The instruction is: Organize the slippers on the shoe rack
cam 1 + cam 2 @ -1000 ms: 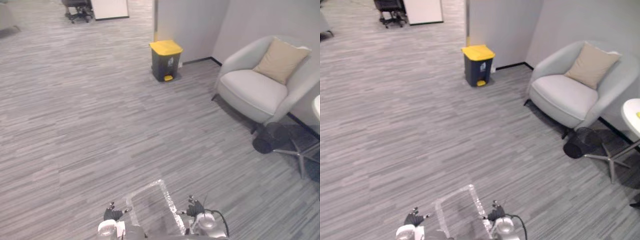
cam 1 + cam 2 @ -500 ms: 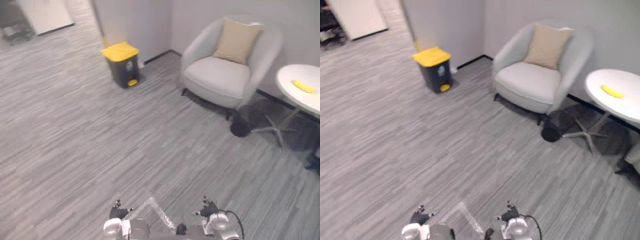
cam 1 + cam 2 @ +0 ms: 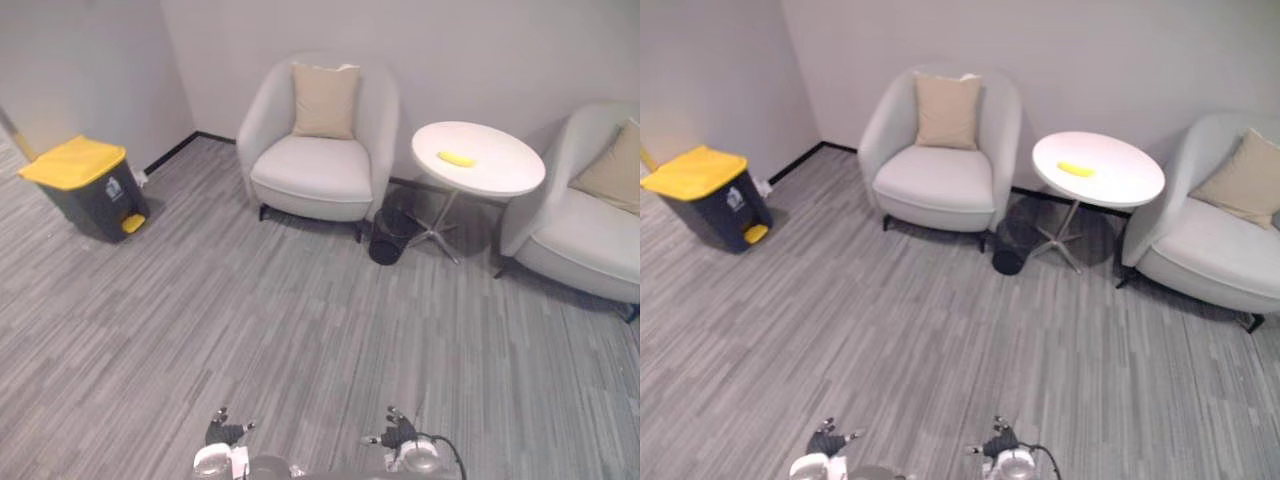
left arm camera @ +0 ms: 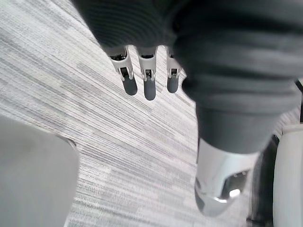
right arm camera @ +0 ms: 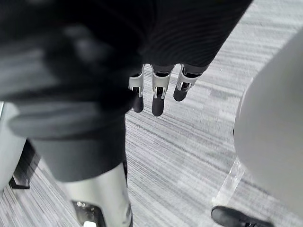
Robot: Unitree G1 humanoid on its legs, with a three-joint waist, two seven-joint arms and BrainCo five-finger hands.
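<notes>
Turning right, no slippers or rack in sight yet

My view has swung: the yellow-lidded bin (image 3: 80, 186) slid from upper centre to the left edge, and two pale round-backed chairs (image 3: 320, 150) with tan cushions (image 3: 324, 100) flank a white round counter (image 3: 478, 160) bearing a small yellow thing (image 3: 457, 159). So I judge I'm searching; where the slippers lie I cannot tell. Floor is grey striped carpet (image 3: 300, 320). My left hand (image 4: 149, 80) and right hand (image 5: 158, 92) hang with fingers straight, holding nothing.

On grey striped carpet (image 3: 300, 320), a yellow-lidded bin (image 3: 82, 186) stands at ten o'clock, an armchair (image 3: 318, 150) at twelve, a round table (image 3: 478, 160) and second armchair (image 3: 585, 205) at two.
</notes>
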